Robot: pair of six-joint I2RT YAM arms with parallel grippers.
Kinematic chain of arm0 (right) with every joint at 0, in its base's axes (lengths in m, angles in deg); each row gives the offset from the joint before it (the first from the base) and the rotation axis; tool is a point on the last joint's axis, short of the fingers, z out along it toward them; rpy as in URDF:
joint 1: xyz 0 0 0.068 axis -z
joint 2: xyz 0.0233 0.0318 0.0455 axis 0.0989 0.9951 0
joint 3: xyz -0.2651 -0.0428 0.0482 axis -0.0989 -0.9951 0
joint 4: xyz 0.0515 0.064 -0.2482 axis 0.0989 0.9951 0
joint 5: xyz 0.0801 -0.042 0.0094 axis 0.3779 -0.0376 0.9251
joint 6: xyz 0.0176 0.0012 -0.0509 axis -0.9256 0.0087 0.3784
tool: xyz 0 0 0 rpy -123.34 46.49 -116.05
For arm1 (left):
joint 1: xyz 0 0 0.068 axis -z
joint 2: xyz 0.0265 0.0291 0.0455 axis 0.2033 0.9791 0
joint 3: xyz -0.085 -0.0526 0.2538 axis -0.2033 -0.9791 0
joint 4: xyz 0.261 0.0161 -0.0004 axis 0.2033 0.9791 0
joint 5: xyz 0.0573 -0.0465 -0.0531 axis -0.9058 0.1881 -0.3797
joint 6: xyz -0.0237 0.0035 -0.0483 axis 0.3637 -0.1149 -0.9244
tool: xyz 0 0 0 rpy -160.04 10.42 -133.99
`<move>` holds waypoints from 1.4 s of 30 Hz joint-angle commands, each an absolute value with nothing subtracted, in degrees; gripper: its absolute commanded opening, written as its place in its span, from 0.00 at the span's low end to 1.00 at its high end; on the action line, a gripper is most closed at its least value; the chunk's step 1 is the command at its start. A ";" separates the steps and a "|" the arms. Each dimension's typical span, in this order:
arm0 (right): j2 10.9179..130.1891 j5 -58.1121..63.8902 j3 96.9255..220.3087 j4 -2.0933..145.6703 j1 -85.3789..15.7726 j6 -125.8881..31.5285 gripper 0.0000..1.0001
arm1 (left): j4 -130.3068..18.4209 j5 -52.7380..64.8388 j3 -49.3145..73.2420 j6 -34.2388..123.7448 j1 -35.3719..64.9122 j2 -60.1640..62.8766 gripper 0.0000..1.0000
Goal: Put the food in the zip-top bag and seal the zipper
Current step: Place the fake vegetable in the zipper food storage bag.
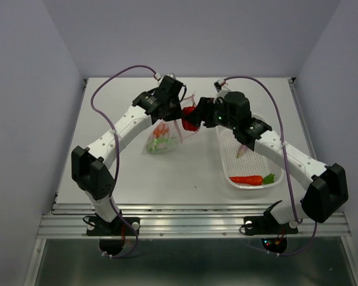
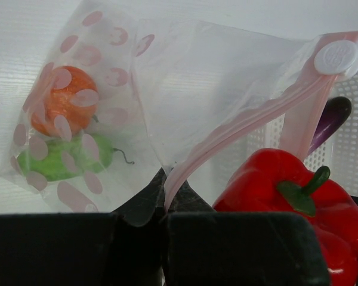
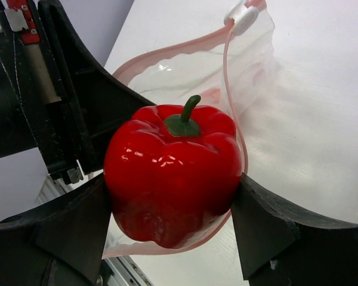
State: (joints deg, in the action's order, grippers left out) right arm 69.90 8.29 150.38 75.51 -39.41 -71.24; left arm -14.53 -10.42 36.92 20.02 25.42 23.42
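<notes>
Red pepper (image 3: 170, 179) is sitting clamped by its sides between the right jaws, stem up, just at the mouth of the zip-top bag (image 2: 185, 77). The left jaws are pinching shut on one lip of the pink zipper (image 2: 244, 122), holding that edge up off the table (image 1: 185, 190) so the mouth is gaping. The orange pumpkin (image 2: 62, 101) and green pod (image 2: 59, 161) are lying in the bag's far corner. The purple eggplant (image 2: 331, 122) and the carrot (image 1: 247, 179) are waiting in the white basket (image 1: 238, 164).

To do this step well, the right arm should probably be carrying the pepper well past both zipper lips before letting go, since a release on the lip would likely tip it back out. The left pinch needs to be firm, as the film is floppy and the opening looks only just wider than the pepper. Easing in slowly should avoid dragging the bag out of that grip.
</notes>
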 commanded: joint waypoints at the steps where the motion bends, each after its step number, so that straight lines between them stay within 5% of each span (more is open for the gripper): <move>1: 70.42 6.50 150.22 74.79 -41.36 -71.13 0.36 | -15.52 -10.91 37.88 18.89 25.62 21.05 0.00; 9: 73.76 -3.08 154.34 81.21 -42.41 -72.53 0.58 | -15.25 -10.74 37.80 18.28 25.71 19.91 0.00; 22: 73.85 1.22 157.77 81.30 -42.94 -71.13 1.00 | -15.96 -10.56 36.83 18.80 25.62 19.38 0.00; 31: 71.92 3.60 159.18 81.21 -42.94 -70.34 1.00 | -15.87 -10.65 36.65 19.07 25.62 19.38 0.00; 42: 59.01 -18.46 155.59 93.32 -35.05 -74.55 1.00 | -17.28 -10.21 35.60 20.47 25.62 19.29 0.00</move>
